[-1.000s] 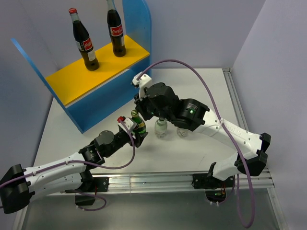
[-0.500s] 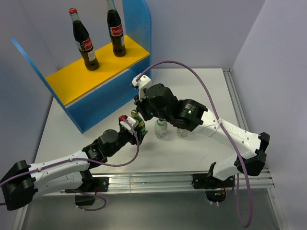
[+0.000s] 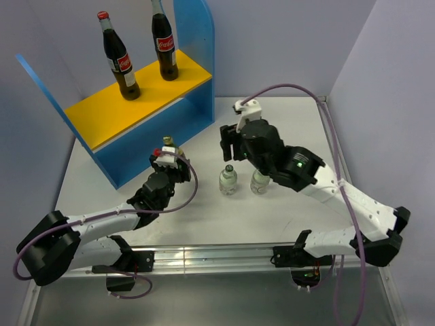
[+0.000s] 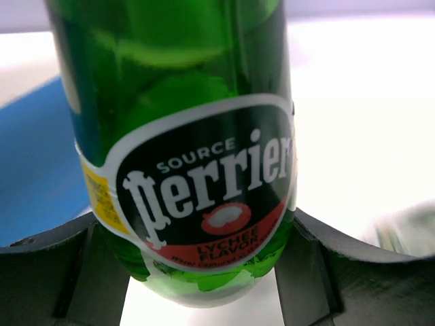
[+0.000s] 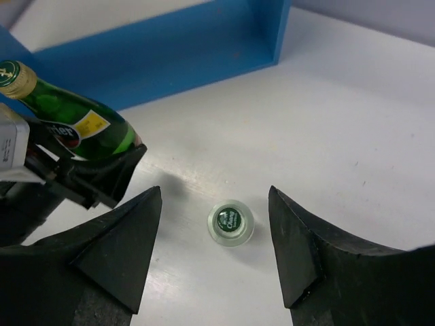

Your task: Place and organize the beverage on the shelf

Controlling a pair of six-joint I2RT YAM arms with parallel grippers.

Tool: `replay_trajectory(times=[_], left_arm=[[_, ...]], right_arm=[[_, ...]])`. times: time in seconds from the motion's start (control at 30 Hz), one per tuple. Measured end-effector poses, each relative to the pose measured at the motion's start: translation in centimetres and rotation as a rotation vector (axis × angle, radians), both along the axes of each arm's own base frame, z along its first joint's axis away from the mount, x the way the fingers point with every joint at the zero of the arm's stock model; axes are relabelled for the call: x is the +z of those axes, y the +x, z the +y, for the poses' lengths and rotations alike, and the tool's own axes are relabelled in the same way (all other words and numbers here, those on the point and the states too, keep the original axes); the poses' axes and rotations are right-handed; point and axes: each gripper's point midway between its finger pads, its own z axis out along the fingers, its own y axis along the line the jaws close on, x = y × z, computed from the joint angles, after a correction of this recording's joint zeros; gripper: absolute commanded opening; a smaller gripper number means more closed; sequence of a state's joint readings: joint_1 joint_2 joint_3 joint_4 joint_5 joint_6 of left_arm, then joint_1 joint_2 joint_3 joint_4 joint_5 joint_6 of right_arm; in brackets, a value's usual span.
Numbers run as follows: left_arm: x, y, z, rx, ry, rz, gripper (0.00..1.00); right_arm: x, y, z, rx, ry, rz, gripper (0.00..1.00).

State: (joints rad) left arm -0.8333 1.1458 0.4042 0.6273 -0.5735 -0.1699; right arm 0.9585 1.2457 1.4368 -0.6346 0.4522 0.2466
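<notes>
— Which step was judged in hand?
— Carrying. The small, glossy dark-green bottle was pinched low by the left tool, tilted above the white desk. The right tool was spread over a small clear round-capped bottle.
— And next?
— A move in under the smooth yellow-orange top board of the blue-panelled shelf was thought needed, below the two tall red-capped cola bottles.

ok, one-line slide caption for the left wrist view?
Left gripper gripping a small green Perrier bottle, lychee label facing camera, blue shelf panel behind.
</notes>
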Motion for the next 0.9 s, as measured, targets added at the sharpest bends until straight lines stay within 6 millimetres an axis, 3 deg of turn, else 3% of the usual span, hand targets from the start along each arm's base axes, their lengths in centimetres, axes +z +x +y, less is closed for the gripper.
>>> replay_trajectory(times=[0.1, 0.23, 0.43, 0.9], left_arm=[[0.6, 1.8, 1.6, 0.106, -0.05, -0.042, 0.0], [-0.8, 3.8, 3.6, 0.223, -0.048, -0.044, 0.0], [-3.6, 5.7, 5.8, 0.327, -0.017, -0.002, 0.0], [-6.7, 8.6, 10.6, 0.541, -0.082, 0.038, 0.0]], right_arm=[[2.0, -0.4, -1.8, -0.024, 0.063, -0.043, 0.72], [3.4, -0.9, -3.1, -0.034, 0.119, -0.083, 0.72], [2.5, -1.3, -3.8, -0.029, 0.114, -0.083, 0.72], [2.1, -1.5, -5.0, -0.006, 0.125, -0.124, 0.71]])
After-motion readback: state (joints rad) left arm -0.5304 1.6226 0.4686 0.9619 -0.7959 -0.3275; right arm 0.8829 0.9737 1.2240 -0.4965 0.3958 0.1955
